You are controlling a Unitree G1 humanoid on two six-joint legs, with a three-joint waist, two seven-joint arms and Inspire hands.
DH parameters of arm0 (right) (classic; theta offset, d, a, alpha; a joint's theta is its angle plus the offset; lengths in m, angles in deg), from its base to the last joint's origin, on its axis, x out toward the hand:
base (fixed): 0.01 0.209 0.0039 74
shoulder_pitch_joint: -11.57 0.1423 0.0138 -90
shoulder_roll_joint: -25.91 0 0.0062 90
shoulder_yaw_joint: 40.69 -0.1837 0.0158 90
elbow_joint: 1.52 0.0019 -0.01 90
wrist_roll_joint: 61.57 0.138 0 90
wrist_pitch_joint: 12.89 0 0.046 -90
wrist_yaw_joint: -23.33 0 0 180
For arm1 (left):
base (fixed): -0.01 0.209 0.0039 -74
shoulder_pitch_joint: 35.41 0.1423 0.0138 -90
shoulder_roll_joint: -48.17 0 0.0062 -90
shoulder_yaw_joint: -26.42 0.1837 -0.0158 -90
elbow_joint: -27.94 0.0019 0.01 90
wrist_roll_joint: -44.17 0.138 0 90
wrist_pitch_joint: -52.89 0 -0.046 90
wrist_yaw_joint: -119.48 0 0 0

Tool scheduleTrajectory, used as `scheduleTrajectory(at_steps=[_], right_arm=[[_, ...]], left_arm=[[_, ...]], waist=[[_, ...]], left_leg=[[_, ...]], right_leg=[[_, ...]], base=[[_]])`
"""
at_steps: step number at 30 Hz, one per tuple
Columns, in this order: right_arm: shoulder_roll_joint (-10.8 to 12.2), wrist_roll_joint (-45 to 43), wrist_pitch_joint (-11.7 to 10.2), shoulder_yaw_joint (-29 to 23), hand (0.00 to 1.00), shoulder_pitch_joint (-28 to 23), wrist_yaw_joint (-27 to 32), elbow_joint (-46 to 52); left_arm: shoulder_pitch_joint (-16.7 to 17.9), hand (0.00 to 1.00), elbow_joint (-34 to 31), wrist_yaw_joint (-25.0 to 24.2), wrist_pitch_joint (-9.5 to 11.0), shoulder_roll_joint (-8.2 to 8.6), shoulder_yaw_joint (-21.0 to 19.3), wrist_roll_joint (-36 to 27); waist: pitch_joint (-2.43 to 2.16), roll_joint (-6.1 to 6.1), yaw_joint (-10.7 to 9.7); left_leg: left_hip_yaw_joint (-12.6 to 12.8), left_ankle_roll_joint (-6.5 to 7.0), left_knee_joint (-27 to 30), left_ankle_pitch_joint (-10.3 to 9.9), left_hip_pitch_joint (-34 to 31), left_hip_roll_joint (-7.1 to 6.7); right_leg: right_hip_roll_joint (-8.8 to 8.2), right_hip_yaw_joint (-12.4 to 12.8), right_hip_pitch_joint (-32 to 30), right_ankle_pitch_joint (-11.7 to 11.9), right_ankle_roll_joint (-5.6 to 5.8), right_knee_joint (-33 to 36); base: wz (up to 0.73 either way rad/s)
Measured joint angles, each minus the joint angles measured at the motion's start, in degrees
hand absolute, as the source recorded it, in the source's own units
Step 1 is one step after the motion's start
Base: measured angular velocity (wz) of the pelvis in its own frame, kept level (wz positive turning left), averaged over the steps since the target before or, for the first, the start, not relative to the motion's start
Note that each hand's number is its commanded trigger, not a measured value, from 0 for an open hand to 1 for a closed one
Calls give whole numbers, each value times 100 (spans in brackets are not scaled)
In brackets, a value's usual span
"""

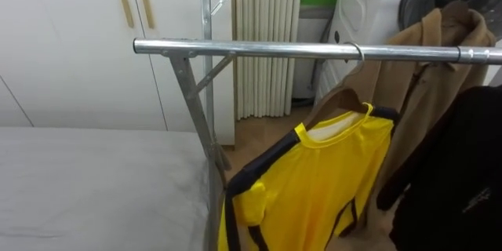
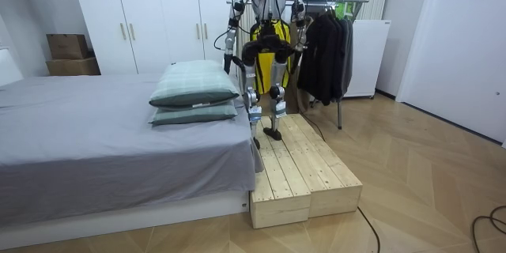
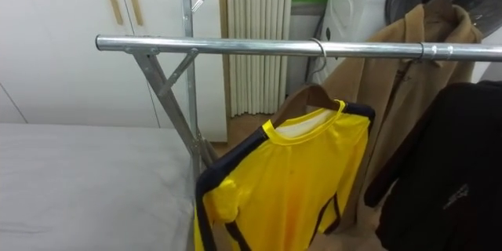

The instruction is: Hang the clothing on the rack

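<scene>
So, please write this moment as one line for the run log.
task: hang clothes | yellow shirt: on wooden hanger, hooked over rail | neighbours: tan coat, black garment | robot: on wooden platform, at rail

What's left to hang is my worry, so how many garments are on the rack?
3. A yellow shirt hangs on the front rail, a tan coat hangs behind it toward the right, and a black garment is at the far right. Others may be hidden.

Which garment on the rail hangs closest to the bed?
The yellow shirt on the wooden hanger: it hangs leftmost on the rail, by the rack's slanted leg. The tan coat and the black garment hang further right.
</scene>
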Motion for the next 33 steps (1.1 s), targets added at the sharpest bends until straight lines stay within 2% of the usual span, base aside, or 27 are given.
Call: scheduleTrajectory(at_steps=[15, 27, 33], right_arm=[[3, 215, 56, 238, 0, 50, -76, -17], [51, 362, 61, 356, 0, 70, -124, -9], [83, 403, 153, 355, 0, 70, -137, -9]], left_arm=[[-4, 0, 1, 82, -7, 16, 107, -19], [-1, 0, 2, 173, -8, 33, 130, -22], [1, 0, 2, 186, -10, 26, 129, -18]], waist=[[-15, 17, -1], [-7, 1, 1], [-11, -17, -3]], left_leg=[[-86, 0, 2, 0, -3, -4], [-158, 0, 8, 0, -10, -2], [-220, 0, 32, 0, 8, -5]], right_leg=[[-6, -35, 6, 1, -7, -4], [-10, -92, 23, -6, -17, -3], [-26, -150, 73, -25, -27, -6]], base=[[1], [0], [5]])
